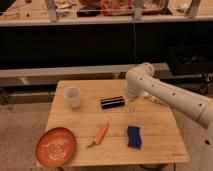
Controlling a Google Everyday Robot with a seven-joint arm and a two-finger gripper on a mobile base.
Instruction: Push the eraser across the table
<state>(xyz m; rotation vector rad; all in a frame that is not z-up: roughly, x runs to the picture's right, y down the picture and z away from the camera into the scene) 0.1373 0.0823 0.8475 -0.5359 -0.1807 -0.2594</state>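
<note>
The eraser (112,102), a small black oblong block with light stripes, lies flat near the middle of the light wooden table (150,142). My gripper (132,104) hangs from the white arm just to the right of the eraser's right end, well above the tabletop. It does not touch the eraser.
A translucent cup (73,97) stands at the table's left rear. An orange plate (56,146) lies at the front left corner. A carrot (100,134) lies in front of the eraser. A blue block (133,136) lies at the front right. A dark shelf runs behind the table.
</note>
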